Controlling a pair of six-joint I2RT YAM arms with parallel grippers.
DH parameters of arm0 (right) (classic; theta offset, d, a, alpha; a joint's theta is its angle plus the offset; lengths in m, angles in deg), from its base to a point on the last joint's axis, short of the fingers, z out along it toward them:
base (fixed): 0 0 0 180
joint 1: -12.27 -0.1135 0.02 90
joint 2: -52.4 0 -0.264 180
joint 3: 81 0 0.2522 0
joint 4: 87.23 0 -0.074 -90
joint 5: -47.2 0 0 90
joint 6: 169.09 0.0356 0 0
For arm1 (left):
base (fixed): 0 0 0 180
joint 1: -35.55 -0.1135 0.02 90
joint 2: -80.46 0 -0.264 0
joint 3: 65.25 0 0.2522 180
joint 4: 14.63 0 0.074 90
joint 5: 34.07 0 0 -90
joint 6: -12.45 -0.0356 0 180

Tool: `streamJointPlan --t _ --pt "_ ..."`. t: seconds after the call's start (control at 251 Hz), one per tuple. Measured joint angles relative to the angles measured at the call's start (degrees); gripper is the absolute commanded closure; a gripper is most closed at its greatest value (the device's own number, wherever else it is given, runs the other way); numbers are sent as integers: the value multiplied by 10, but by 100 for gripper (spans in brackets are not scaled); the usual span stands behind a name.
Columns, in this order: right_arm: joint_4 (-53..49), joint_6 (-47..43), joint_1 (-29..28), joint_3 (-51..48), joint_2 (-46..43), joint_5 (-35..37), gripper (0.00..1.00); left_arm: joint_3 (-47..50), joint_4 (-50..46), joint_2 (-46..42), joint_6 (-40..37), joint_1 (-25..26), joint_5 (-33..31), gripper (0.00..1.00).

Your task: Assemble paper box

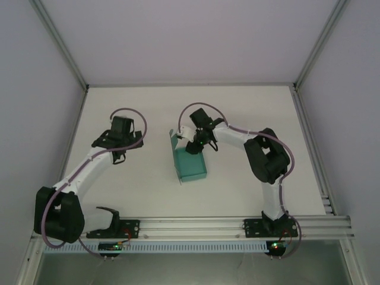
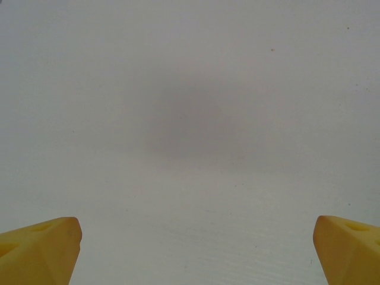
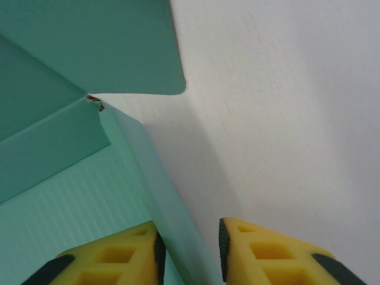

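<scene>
Well, over on the left, the left pincer (image 1: pixel 122 139) hangs above the white desk (image 1: pixel 255 107). It is at about 9 o'clock from the box and well apart from it. Its yellow fingers (image 2: pixel 41 249) are spread wide, and the desk lies below them.

In the middle of the desk sits the paper box (image 1: pixel 191 161). It is teal-green and open on top. Its long sides run from about 12 o'clock to 6 o'clock, a little slanted.

The right pincer (image 1: pixel 193 144) is at the box's 12 o'clock end. In the right wrist view, a thin wall (image 3: pixel 172 219) of the box runs between its two fingers. One finger is inside the box and the other is outside, over the desk. The fingers are close together but a little gap shows on the outside. A flap (image 3: pixel 107 47) sticks out at about 11 o'clock in that view.
</scene>
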Motion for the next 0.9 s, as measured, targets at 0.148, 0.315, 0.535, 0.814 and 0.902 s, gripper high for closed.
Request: streamJointPlan --t 0.148,0.315,0.535,0.814,0.902 --pt "21 73 0 -39 -12 65 80 -11 0 15 2 0 0 0" --pt "17 229 -2 -74 -47 187 79 -33 1 45 7 0 0 0" --pt "-73 542 -40 -91 -94 332 73 -61 2 81 13 0 3 1" --pt "-134 720 -112 -119 -111 331 73 -84 11 110 11 0 28 0" --pt "-137 734 -124 -120 -114 318 72 -84 19 111 8 0 43 1"
